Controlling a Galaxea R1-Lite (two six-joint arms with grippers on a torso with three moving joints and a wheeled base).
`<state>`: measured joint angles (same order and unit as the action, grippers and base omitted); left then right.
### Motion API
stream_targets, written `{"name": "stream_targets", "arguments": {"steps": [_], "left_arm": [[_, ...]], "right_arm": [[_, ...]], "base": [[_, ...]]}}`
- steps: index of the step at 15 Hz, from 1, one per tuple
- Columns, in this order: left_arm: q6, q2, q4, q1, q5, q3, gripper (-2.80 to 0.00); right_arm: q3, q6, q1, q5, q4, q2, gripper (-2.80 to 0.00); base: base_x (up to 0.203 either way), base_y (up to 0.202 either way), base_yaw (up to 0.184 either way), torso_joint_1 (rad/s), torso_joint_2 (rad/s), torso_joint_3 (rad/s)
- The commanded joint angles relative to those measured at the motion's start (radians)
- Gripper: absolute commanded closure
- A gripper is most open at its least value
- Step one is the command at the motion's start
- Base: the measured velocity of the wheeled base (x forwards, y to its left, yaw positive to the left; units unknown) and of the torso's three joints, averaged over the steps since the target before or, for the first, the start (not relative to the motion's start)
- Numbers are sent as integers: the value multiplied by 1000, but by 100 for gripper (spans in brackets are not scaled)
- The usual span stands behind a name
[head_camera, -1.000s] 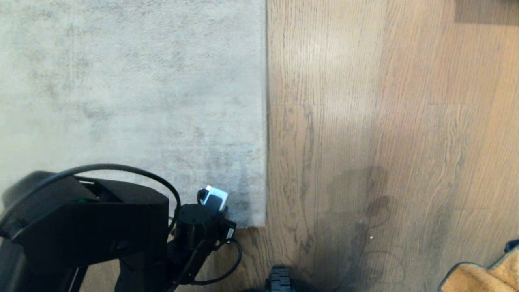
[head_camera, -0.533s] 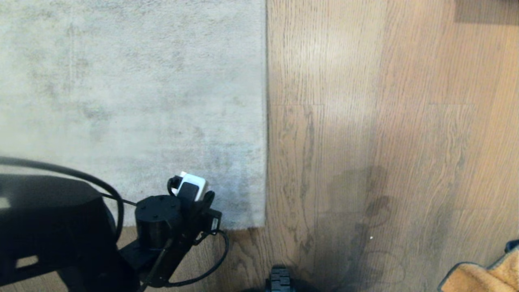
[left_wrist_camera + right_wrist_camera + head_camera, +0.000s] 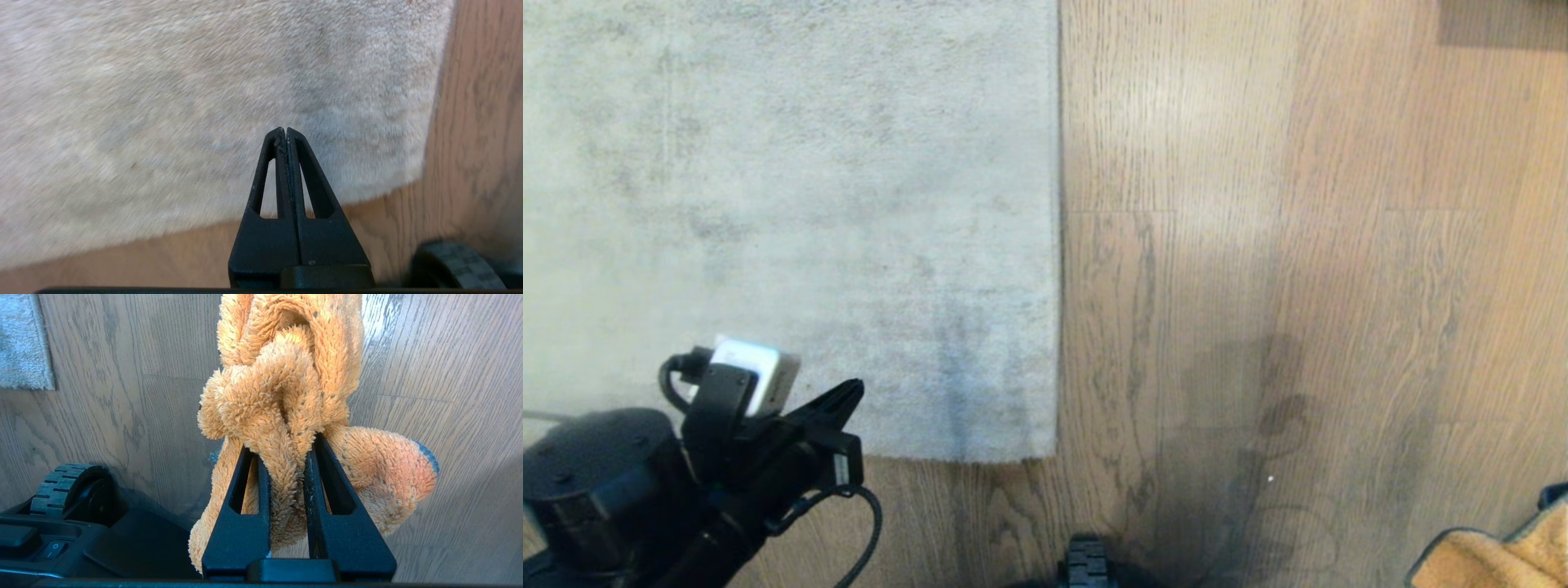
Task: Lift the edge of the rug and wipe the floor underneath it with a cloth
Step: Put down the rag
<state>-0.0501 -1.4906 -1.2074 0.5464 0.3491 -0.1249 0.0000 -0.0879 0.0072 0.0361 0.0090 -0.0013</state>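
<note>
The pale grey short-pile rug edge [image 3: 1058,245] runs straight down to a square corner [image 3: 1045,449] lying flat on the light brown oak-look plank floor [image 3: 1298,245], its pile smudged with darker patches. The left gripper [image 3: 284,130] hangs over the rug's near border, well inside the corner, its black fingers pressed together on nothing. The fluffy orange-yellow microfibre cloth [image 3: 282,396], dark-trimmed, bunches between the right gripper's [image 3: 286,447] fingers, pinched there above bare floor at the robot's right, beside a black ribbed wheel [image 3: 61,486].
</note>
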Motion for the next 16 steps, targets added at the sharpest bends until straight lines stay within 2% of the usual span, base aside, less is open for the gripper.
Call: {"name": "stream_targets", "arguments": {"steps": [1,3,5,6,8,10,13,16], "left_arm": [[4,162,66,-3,1,11,0],[22,233,136,-5,-7,19,0],[39,326,240,-42,-76,21,0],[43,381,305,-88,-143,22,0],[45,470,441,-212,-330,22,0],[45,548,562,-291,-496,24,0],[44,670,697,-339,-631,40,0],[44,798,842,-360,-722,61,0]], "right_arm": [[0,-1,0,1,0,1,0],[0,-1,0,1,0,1,0],[0,-1,1,1,0,1,0],[0,-1,0,1,0,1,0],[0,-1,0,1,0,1,0],[0,-1,0,1,0,1,0],[0,-1,0,1,-1,1,0],[0,-1,0,1,0,1,0]], "base": [[0,0,0,0,0,0],[0,0,0,0,0,0],[0,0,0,0,0,0],[0,0,0,0,0,0],[0,0,0,0,0,0],[0,0,0,0,0,0],[0,0,0,0,0,0],[0,0,0,0,0,0]]}}
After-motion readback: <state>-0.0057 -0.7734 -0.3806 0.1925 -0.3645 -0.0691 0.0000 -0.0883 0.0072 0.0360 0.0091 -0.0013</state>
